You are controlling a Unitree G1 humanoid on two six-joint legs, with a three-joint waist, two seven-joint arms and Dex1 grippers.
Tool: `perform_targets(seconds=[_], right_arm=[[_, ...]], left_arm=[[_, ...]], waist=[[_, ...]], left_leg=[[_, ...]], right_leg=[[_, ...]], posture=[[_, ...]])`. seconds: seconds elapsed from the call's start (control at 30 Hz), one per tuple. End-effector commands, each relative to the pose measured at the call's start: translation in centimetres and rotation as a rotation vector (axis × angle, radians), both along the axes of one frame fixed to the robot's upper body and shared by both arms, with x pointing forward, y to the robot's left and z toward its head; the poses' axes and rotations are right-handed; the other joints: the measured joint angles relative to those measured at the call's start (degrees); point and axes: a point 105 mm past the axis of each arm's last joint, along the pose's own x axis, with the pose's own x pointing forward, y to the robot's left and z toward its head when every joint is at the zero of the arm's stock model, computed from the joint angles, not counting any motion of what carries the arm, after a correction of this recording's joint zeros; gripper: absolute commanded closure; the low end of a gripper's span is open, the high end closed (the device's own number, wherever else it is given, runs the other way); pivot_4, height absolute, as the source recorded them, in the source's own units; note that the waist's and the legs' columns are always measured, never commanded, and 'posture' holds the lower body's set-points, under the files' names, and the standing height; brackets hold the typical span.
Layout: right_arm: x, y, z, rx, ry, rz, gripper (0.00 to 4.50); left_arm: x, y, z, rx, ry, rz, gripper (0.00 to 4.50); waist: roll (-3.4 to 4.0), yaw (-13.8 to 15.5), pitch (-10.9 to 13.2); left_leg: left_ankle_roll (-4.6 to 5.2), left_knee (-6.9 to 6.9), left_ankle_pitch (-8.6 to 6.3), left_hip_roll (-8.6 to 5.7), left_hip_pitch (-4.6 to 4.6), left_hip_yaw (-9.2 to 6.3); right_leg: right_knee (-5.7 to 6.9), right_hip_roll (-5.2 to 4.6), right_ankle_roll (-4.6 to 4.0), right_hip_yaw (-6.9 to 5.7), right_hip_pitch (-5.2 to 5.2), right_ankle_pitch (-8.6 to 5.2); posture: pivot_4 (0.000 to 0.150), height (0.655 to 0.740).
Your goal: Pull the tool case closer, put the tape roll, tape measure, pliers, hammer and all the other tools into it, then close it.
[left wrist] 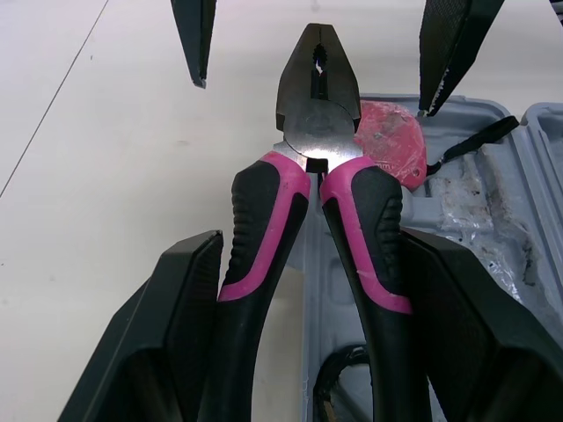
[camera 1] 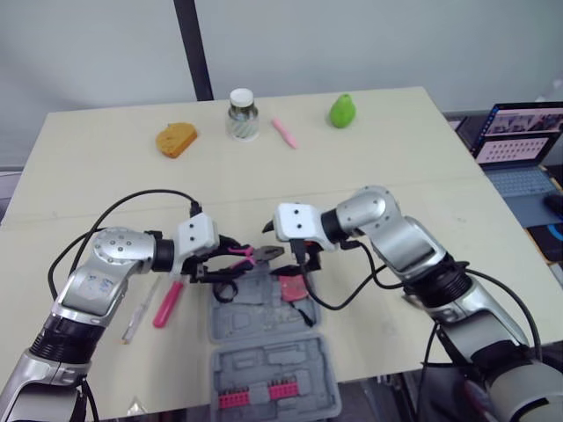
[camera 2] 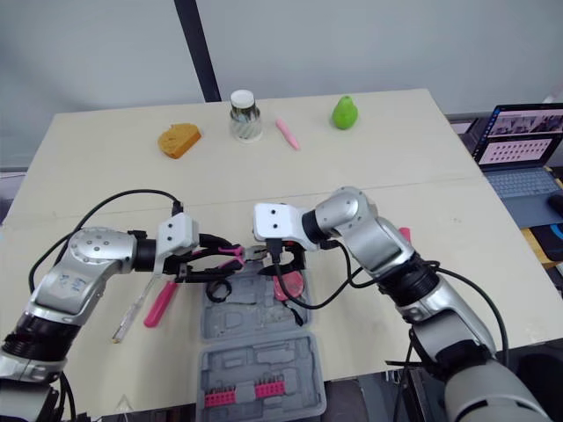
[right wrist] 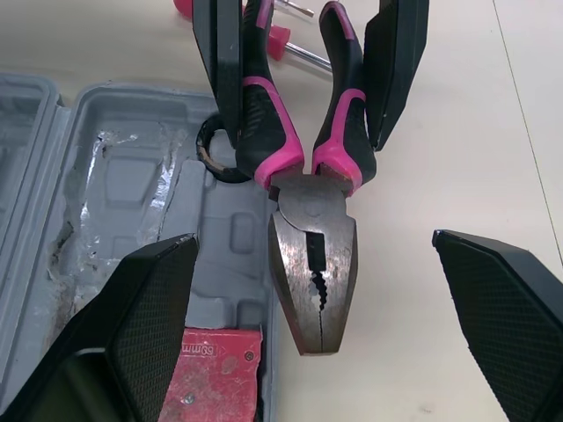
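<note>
The grey tool case [camera 1: 268, 365] lies open near the table's front edge. A red tape measure [camera 1: 292, 287] rests in its far half, and a black tape roll [right wrist: 211, 151] lies at that half's edge. My left gripper [camera 1: 224, 262] is shut on the pink-and-black handles of the pliers [camera 1: 253, 256] and holds them just over the case's far edge. The steel nose of the pliers [right wrist: 312, 264] points toward my right gripper [camera 1: 286, 246]. That gripper stands open, its fingertips [left wrist: 195, 40] spread on either side of the nose without touching it.
A pink-handled screwdriver [camera 1: 167, 303] and a clear-handled one [camera 1: 139, 312] lie left of the case. At the table's far side are an orange sponge [camera 1: 176, 139], a jar [camera 1: 242, 114], a pink pen [camera 1: 284, 133] and a green pear [camera 1: 342, 111]. A laptop [camera 1: 523, 149] sits off the right edge.
</note>
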Motion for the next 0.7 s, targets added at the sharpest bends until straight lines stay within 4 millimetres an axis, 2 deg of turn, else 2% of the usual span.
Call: perform_targets(seconds=[0.03,0.2,0.23,0.3,0.33,0.37,0.4,0.47,0.5,0.7], right_arm=[[-0.37,0.42,0.01,0.006,-0.009,0.021,0.0],[-0.42,0.41,-0.34,-0.004,-0.004,0.025,0.0],[-0.42,0.41,-0.4,-0.006,-0.003,0.026,0.24],[-0.39,0.4,-0.49,-0.007,-0.003,0.026,0.85],[-0.38,0.43,-0.54,-0.009,-0.003,0.026,1.4],[-0.33,0.45,-0.61,-0.011,-0.005,0.025,1.72],[-0.29,0.46,-0.65,-0.013,-0.006,0.025,2.39],[-0.26,0.45,-0.74,-0.015,-0.009,0.024,3.3],[-0.29,0.47,-0.74,-0.014,-0.009,0.025,3.56],[-0.42,0.55,-0.71,-0.007,-0.01,0.022,3.53]], left_arm=[[0.1,-0.42,1.34,-0.024,-0.046,-0.019,1.89],[0.22,-0.42,1.38,-0.034,-0.047,-0.011,1.89],[0.27,-0.46,1.39,-0.034,-0.049,-0.011,1.89],[0.32,-0.56,1.41,-0.034,-0.049,-0.012,1.89],[0.33,-0.58,1.41,-0.034,-0.05,-0.013,1.89],[0.34,-0.62,1.44,-0.036,-0.05,-0.014,1.89],[0.34,-0.64,1.47,-0.037,-0.05,-0.015,1.89],[0.33,-0.64,1.48,-0.036,-0.05,-0.016,1.89],[0.29,-0.61,1.45,-0.035,-0.05,-0.016,1.89],[-0.02,-0.79,1.48,-0.043,-0.048,-0.02,1.89]], waist=[[0.0,-0.03,0.0],[0.0,0.0,0.0],[0.0,-0.01,0.0],[0.0,-0.02,0.0],[0.0,-0.02,0.0],[0.0,-0.03,0.0],[0.0,-0.03,0.0],[0.0,-0.02,0.0],[0.0,-0.03,0.0],[0.0,-0.02,0.0]], left_leg=[[0.0,0.0,0.0,0.0,0.0,0.0],[0.0,0.0,0.0,0.0,0.0,0.0],[0.0,0.0,0.0,0.0,0.0,0.0],[0.0,0.0,0.0,0.0,0.0,0.0],[0.0,0.01,0.0,0.0,0.0,0.0],[0.0,0.01,0.0,0.0,0.0,0.0],[0.0,0.02,0.0,0.0,0.0,0.0],[0.0,0.03,0.0,0.0,0.0,0.0],[0.0,0.04,0.0,0.0,0.0,0.0],[0.0,0.04,0.0,0.0,0.0,0.0]], right_leg=[[0.0,0.0,0.0,0.0,0.0,0.0],[0.01,0.0,0.0,0.0,0.0,0.0],[0.01,0.0,0.0,0.0,0.0,0.0],[0.01,0.0,0.0,0.0,0.0,0.0],[0.02,0.0,0.0,0.0,0.0,0.0],[0.02,0.0,0.0,0.0,0.0,0.0],[0.02,0.0,0.0,0.0,0.0,0.0],[0.04,0.0,0.0,0.01,0.0,0.0],[0.04,0.0,0.0,0.01,0.0,0.0],[0.05,0.01,0.0,0.01,0.0,0.0]], posture=[[0.15,0.74],[0.15,0.74],[0.15,0.74],[0.15,0.74],[0.15,0.74],[0.15,0.74],[0.15,0.74],[0.15,0.74],[0.15,0.74],[0.15,0.74]])
